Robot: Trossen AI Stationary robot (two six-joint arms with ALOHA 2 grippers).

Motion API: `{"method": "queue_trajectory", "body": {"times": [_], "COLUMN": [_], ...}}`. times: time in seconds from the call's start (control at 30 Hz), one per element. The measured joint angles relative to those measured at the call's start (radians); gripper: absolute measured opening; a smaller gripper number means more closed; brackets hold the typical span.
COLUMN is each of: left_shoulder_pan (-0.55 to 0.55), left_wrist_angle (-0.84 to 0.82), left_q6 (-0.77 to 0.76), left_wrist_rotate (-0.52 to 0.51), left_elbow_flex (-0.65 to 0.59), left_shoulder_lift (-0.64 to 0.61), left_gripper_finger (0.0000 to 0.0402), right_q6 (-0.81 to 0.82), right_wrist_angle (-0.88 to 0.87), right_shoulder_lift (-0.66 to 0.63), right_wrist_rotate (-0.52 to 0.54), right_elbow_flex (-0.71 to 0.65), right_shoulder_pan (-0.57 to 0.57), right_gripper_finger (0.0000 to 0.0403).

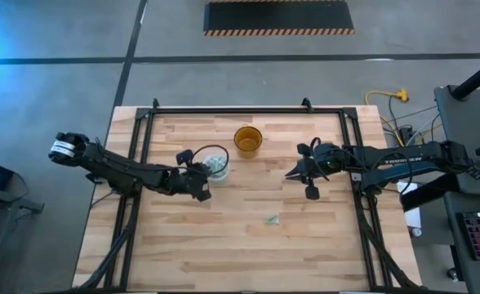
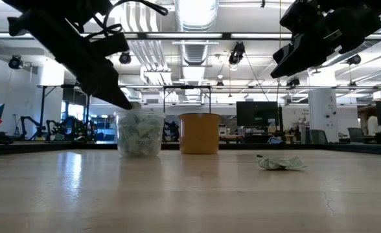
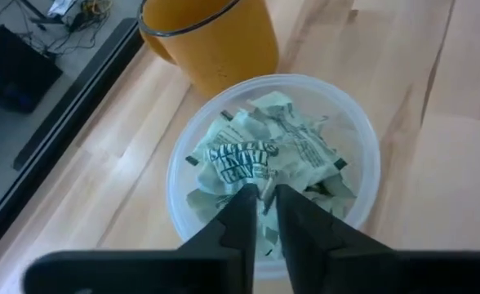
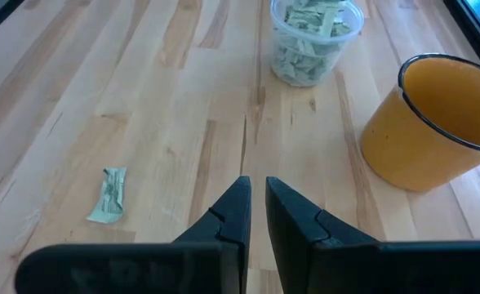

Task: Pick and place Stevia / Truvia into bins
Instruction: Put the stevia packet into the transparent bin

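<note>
Both pincers [image 3: 260, 214] [image 4: 256, 214] aloft, nearly closed.

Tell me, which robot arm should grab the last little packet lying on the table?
Probably the right. Its claw hangs empty over bare wood with the loose packet just ahead of it, while the left claw is over the clear cup of packets.

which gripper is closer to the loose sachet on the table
Right. The right gripper hovers up-table of the sachet; the left gripper is farther off, over the clear cup.
</note>
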Motion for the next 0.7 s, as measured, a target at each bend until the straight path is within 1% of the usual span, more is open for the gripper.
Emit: {"method": "queue_trajectory", "body": {"times": [0.2, 0.37, 0.5, 0.6, 0.7], "left_shoulder_pan": [0.0, -0.005, -0.017, -0.028, -0.045], "left_wrist_angle": [-0.015, -0.059, -0.128, -0.141, -0.142], "left_q6": [-0.004, -0.02, -0.074, -0.084, -0.091], "left_wrist_rotate": [0.007, 0.013, 0.028, 0.043, 0.061], "left_elbow_flex": [0.0, 0.002, 0.001, -0.003, -0.004], "left_shoulder_lift": [-0.007, -0.052, -0.12, -0.169, -0.197], "left_gripper_finger": [0.0094, 0.0137, 0.0153, 0.0157, 0.0158], "right_q6": [0.0, 0.003, 0.004, 0.004, 0.025], "right_wrist_angle": [0.0, 0.0, 0.015, 0.037, 0.107], "right_shoulder_lift": [0.0, 0.0, 0.0, 0.0, 0.012], "right_wrist_rotate": [0.0, -0.004, -0.055, -0.085, -0.138], "right_elbow_flex": [0.0, 0.0, -0.014, -0.025, -0.05], "right_shoulder_pan": [0.0, 0.0, 0.002, 0.002, 0.005], "right_gripper_finger": [0.0031, 0.0031, 0.0031, 0.0031, 0.0031]}}
